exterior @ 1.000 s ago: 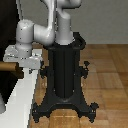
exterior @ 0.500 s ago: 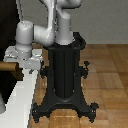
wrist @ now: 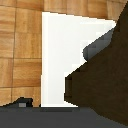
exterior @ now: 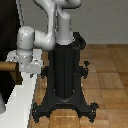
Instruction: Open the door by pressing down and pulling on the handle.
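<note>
Handle beside pincer only in exterior view; pincer state cannot tell.

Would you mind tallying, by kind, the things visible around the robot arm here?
Door: 1
Handle: 1
Gripper: 1
Pedestal: 1
Total: 4

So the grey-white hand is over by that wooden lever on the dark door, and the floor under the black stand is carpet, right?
Not quite: the floor is wood planks, not carpet, as the exterior view shows. The rest holds: the hand sits by the handle on the door, and the stand is black.
</note>
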